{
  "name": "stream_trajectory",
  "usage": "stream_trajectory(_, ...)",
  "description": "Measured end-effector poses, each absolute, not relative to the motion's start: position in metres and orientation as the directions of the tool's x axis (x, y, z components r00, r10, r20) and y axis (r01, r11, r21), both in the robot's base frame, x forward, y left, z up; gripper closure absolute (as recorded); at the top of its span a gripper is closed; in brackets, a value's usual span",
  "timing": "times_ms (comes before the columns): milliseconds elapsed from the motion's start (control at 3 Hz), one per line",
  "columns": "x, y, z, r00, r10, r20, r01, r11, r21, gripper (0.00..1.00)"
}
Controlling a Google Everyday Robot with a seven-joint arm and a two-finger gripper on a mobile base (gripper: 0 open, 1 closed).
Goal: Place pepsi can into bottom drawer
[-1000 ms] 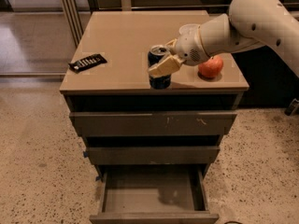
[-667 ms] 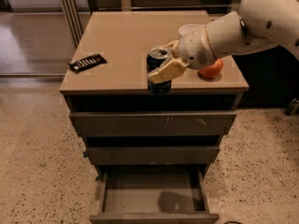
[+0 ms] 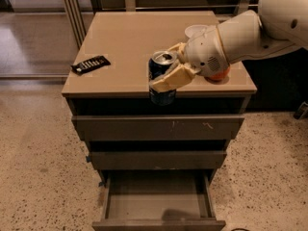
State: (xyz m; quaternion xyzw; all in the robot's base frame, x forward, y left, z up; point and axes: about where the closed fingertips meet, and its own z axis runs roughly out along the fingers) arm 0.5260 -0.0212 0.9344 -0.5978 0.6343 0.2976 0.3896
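Note:
The pepsi can (image 3: 161,76), dark blue with a silver top, is held in my gripper (image 3: 169,72), whose cream fingers (image 3: 174,78) close around its sides. The can hangs in the air just past the cabinet's front edge, above the drawers. The bottom drawer (image 3: 159,224) is pulled open below, a shallow grey-brown box with nothing in it. The two upper drawers (image 3: 158,127) are shut. My white arm reaches in from the upper right.
A black snack bar packet (image 3: 90,64) lies on the left of the cabinet top (image 3: 130,37). An orange-red fruit (image 3: 219,75) sits on the right, mostly hidden by my wrist. A white bowl rim (image 3: 195,30) shows behind it. Speckled floor surrounds the cabinet.
My gripper has carried the can forward off the cabinet top, toward the front edge and slightly higher. The arm now covers more of the fruit.

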Motion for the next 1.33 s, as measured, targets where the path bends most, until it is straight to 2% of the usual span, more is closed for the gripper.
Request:
stream_trajectory(333,0.517,-0.015,0.921,0.028,-0.552,-0.833,-0.991,0.094,-0.096,1.0)
stream_trajectory(667,0.495,-0.018,0.883,0.071,-0.538,-0.84,-0.982,0.112,-0.155,1.0)
stream_trajectory(1000,0.474,-0.043,0.792,0.034,-0.486,-0.873,-0.976,0.174,-0.135,1.0)
stream_trajectory(1333,0.428,-0.06,0.651,-0.106,-0.462,-0.88,-0.986,0.16,0.035,1.0)
